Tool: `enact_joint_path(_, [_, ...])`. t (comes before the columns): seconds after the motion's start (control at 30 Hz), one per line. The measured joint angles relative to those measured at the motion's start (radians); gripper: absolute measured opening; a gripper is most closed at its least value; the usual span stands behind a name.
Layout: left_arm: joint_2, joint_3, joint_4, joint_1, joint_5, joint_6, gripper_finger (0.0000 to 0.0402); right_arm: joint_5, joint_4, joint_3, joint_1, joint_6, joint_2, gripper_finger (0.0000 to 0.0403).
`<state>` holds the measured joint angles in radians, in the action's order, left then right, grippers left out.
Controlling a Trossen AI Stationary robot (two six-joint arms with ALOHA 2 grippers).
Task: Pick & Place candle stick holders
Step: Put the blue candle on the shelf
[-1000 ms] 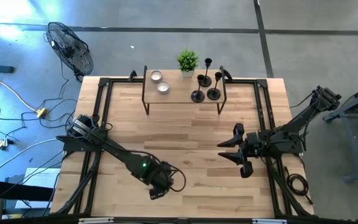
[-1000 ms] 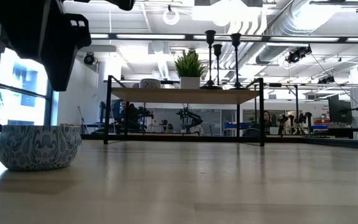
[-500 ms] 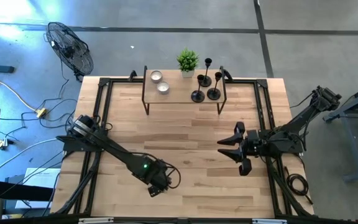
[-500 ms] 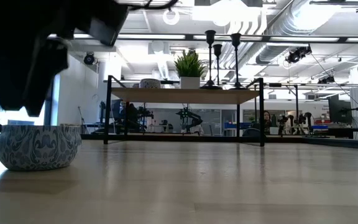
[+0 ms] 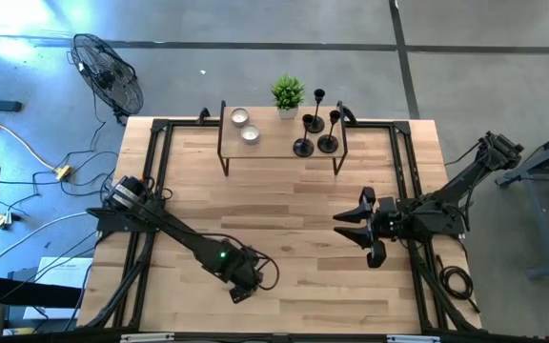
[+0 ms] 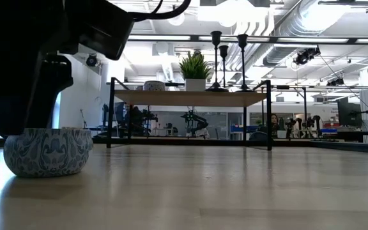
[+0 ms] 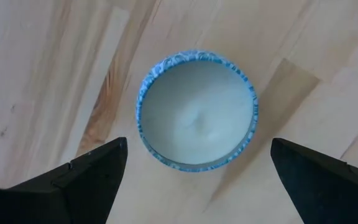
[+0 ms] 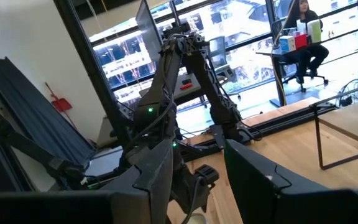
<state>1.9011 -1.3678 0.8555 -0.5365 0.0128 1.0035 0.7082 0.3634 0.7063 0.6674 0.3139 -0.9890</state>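
The left claw [image 5: 239, 283] hung low over the table [image 5: 284, 191] near its front edge, pointing straight down, its two fingers [image 7: 86, 180] spread wide apart. Directly below the gap between them sat a small round bowl [image 7: 196, 109] with a blue patterned rim and a pale inside, not touched by either finger in the left wrist view. In the low view the same bowl [image 6: 45, 151] rested on the wood with the dark bulk of the left arm hanging just above it.

The right claw [image 5: 354, 229] hovered over the right half of the table, near the right edge, aimed toward the left arm. Its fingers [image 8: 160, 168] stood apart with a gap between them and held nothing.

The three candle holders [image 5: 315, 129] stood upright at the right end of a small shelf [image 5: 274, 145] with a black frame, set against the middle of the table's back edge. They were clustered close together, well apart from both claws. In the low view their slim stems [image 6: 229, 57] rose above the shelf top at differing heights. A small green plant [image 5: 288, 94] in a white pot stood at the shelf's back edge, just left of the holders, and two small round cups [image 5: 244, 125] sat toward its left end.

Through the right wrist view, a seated person [image 8: 303, 28] showed at a desk far beyond the table.
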Motion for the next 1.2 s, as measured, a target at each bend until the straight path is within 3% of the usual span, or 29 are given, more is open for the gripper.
enact_joint_path(0.23, [0.000,0.000,-0.002,0.007,0.043,-0.030,0.0388,-0.001,0.000,0.000,0.000,0.001,0.000,0.0139])
enact_joint_path(1.2, [0.000,0.058,-0.133,0.034,-0.005,-0.022,0.0388,-0.009,0.000,0.000,0.000,0.000,0.000,0.0139])
